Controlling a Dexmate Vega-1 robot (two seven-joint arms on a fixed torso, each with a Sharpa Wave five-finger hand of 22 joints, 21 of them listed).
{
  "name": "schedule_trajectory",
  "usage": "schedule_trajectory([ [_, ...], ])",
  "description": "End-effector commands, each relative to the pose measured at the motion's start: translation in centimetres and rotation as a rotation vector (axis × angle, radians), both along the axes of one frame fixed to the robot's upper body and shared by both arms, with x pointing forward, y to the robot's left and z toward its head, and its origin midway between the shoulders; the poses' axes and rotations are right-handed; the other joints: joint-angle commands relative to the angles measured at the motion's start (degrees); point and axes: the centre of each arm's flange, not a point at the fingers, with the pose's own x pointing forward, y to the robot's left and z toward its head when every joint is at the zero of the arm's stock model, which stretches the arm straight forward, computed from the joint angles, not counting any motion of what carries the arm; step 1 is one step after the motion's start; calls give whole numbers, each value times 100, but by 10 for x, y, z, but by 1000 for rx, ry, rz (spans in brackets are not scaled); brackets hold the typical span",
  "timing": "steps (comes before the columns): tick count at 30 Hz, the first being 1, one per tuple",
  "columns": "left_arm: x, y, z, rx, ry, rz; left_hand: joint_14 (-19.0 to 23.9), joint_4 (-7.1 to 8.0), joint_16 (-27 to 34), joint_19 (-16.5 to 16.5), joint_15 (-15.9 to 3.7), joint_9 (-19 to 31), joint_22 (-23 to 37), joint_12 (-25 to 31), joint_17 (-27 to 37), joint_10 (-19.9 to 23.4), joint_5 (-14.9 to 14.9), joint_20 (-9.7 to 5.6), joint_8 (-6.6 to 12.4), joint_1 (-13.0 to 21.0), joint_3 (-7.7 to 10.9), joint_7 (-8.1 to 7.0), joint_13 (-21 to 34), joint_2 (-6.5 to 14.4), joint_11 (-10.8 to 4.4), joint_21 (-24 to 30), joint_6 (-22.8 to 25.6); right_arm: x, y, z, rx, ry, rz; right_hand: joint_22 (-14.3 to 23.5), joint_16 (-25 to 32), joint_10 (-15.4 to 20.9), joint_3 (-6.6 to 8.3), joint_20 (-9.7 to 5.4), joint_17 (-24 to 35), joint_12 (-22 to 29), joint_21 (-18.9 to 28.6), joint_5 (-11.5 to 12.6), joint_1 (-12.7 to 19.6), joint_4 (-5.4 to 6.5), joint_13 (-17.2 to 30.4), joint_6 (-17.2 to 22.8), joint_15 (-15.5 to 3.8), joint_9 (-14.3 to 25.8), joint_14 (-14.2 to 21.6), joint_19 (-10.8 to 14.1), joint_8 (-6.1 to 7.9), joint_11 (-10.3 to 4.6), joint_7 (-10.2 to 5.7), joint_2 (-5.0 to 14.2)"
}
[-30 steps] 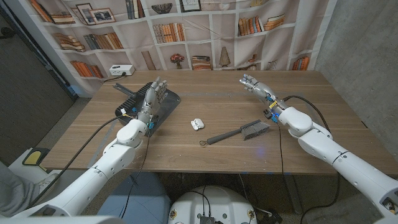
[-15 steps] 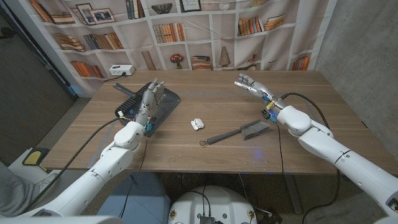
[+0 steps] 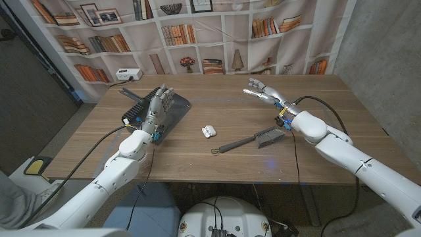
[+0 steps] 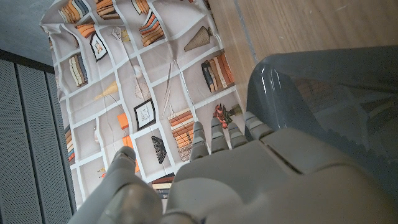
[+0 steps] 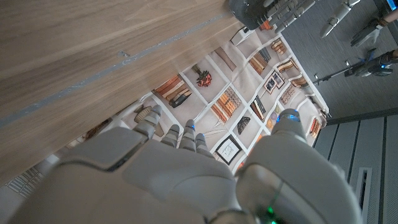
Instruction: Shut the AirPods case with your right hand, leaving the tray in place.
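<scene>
White and small, the AirPods case (image 3: 208,131) lies on the wooden table (image 3: 329,148) near the middle of the head view, its lid apparently tipped up, though it is too small to be sure. The right hand (image 3: 264,93) hangs above the table in the upper right of centre, fingers spread and holding nothing, so the case lies down and to the left of it, well apart. A dark hand brush (image 3: 252,139) lies below and to the right of the case, its handle slanting toward the lower left. The left hand (image 3: 158,105) stands over the dark tray (image 3: 179,105) at the left, fingers apart and empty; it looks roughly as near the case as the right. By my judgement the right hand must sweep leftward and down, clearing the brush, to press the lid.
</scene>
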Motion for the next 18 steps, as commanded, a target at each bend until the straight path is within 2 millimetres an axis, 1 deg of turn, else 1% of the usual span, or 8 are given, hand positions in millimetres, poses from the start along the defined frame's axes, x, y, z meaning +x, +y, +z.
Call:
schedule_trajectory([
  [1,-4,3,-4,3,7,12,-17,-1,31,8,-8,11,16,37,32,52,29,-3,-37,-21,-32,-20,17,23,8,53,-99,-7,15,5,-110,-43,-48,7,46,20,26,9,-6,60,38,-17,101,-44,15,-42,-40,16,-128,35,-14,-44,-9,-2],
  [3,-5,4,-5,5,8,12,-15,-2,31,8,-6,11,15,38,32,60,29,-6,-43,-21,-34,-18,17,23,3,53,-119,-7,16,5,-120,-48,-52,6,54,44,29,-10,-6,69,54,-16,120,-49,16,-22,-55,17,-109,80,1,-64,-7,-4],
  [9,-6,7,-8,-8,6,15,45,-7,52,45,-2,11,15,16,32,18,30,3,-55,-24,-41,-29,18,24,0,66,-166,-10,21,6,-172,-73,-79,6,67,56,34,-15,-7,71,62,-15,144,-55,17,-8,-63,17,-75,110,15,-103,-11,-9],
  [11,-7,8,-8,-7,5,16,65,-9,57,48,-1,11,15,0,32,-17,30,8,-53,-24,-44,-30,18,25,-24,67,-171,-11,23,7,-191,-76,-84,5,68,49,35,-18,-8,68,62,-14,149,-56,17,-6,-63,17,-71,113,17,-102,-13,-10],
  [13,-8,8,-9,-7,6,18,91,-13,61,60,2,12,14,-40,32,-114,31,10,-52,-26,-48,-29,18,27,-12,69,-182,-10,25,7,-192,-74,-78,5,69,52,36,-13,-8,69,62,-13,156,-58,17,-5,-66,17,-68,116,19,-106,-19,-11],
  [14,-8,7,-9,-3,9,15,96,-17,56,67,1,12,14,-91,32,-244,33,15,-50,-27,-53,-33,17,29,-56,69,-193,-10,26,7,-195,-72,-78,5,72,58,37,-14,-8,71,64,-13,162,-60,17,-5,-69,17,-61,124,20,-118,-21,-11],
  [18,-7,4,-9,5,12,16,100,-19,54,78,18,12,14,-95,32,-256,33,35,-52,-28,-56,-38,17,31,-43,72,-206,-9,29,6,-200,-81,-80,5,85,70,42,-21,-9,74,73,-10,185,-65,17,-2,-80,17,-24,160,26,-135,-23,-14],
])
